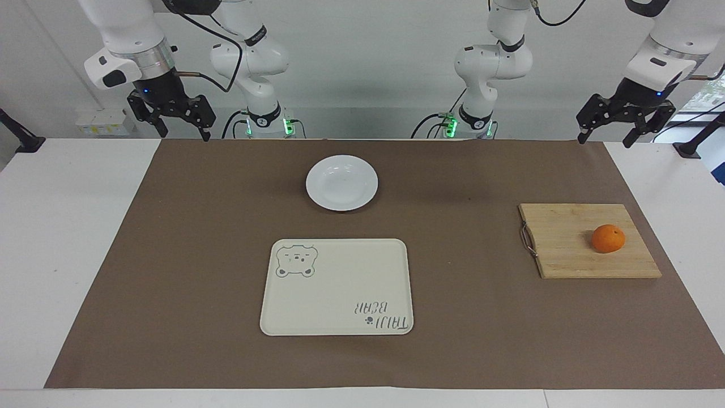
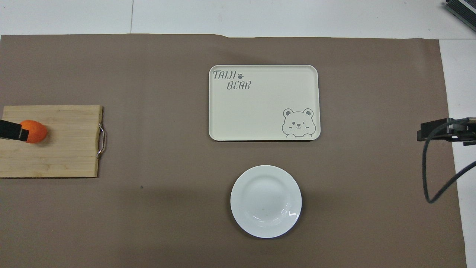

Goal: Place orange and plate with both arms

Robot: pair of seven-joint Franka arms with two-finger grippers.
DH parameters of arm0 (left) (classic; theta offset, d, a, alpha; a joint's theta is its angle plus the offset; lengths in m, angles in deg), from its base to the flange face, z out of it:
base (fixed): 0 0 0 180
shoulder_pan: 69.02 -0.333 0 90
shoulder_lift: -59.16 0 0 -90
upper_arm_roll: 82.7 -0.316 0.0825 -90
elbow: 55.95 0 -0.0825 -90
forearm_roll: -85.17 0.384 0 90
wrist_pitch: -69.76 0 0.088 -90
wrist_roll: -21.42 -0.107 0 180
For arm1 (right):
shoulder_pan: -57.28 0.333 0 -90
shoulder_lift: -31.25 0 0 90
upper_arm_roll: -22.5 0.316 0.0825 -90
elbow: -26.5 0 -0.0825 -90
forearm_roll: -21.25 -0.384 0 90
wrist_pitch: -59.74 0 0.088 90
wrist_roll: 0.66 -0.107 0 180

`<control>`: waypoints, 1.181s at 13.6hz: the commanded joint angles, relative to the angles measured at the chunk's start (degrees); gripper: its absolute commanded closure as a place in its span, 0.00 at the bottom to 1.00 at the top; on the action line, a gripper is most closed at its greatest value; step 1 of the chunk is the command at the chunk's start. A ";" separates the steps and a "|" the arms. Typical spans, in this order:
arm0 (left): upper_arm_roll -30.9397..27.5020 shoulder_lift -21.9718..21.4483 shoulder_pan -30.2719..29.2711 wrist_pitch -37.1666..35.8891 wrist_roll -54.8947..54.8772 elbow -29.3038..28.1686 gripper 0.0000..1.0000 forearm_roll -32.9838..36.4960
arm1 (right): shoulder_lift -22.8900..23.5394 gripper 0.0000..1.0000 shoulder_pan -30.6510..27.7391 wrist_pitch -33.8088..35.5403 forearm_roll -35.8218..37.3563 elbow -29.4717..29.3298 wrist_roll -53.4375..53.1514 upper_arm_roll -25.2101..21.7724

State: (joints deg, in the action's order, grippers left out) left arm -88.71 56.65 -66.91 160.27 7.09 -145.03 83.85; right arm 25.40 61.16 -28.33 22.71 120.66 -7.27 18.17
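The orange (image 1: 608, 238) lies on a wooden cutting board (image 1: 566, 243) toward the left arm's end of the table; it also shows in the overhead view (image 2: 36, 131). The white plate (image 1: 341, 182) sits on the brown mat near the robots, midway between the arms, and shows in the overhead view (image 2: 266, 201). My left gripper (image 1: 605, 139) is open and empty, raised high above the cutting board's end of the mat. In the overhead view its tip (image 2: 11, 131) overlaps the orange's edge. My right gripper (image 1: 184, 133) is open and empty, raised over the right arm's end (image 2: 438, 133).
A cream bear-print tray (image 1: 337, 287) lies farther from the robots than the plate, also in the overhead view (image 2: 264, 102). The cutting board (image 2: 63, 149) has a metal handle facing the table's middle. The brown mat (image 1: 453, 351) covers most of the white table.
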 commanded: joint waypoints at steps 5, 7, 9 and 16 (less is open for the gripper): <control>0.12 -1.35 -6.06 13.19 -7.19 -12.86 0.00 -0.18 | 2.42 0.00 -1.94 2.99 -1.10 -2.58 0.54 0.29; 0.12 -1.18 -8.61 19.33 -10.44 -17.51 0.00 -0.26 | 2.33 0.00 -1.94 2.56 -1.10 -2.40 0.71 0.38; 0.12 0.48 -10.54 24.44 -12.56 -20.16 0.00 -0.44 | 2.16 0.00 -1.77 2.64 -1.19 -2.14 0.63 0.38; 0.12 9.10 -15.73 37.17 -21.08 -24.90 0.00 -4.66 | 1.28 0.00 -2.21 2.47 -2.25 -0.91 0.71 0.29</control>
State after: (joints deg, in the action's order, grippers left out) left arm -89.08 64.21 -81.37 192.02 -11.07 -166.77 80.94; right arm 27.10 59.91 -26.56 22.03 119.62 -7.27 18.18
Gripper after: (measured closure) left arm 0.000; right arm 0.000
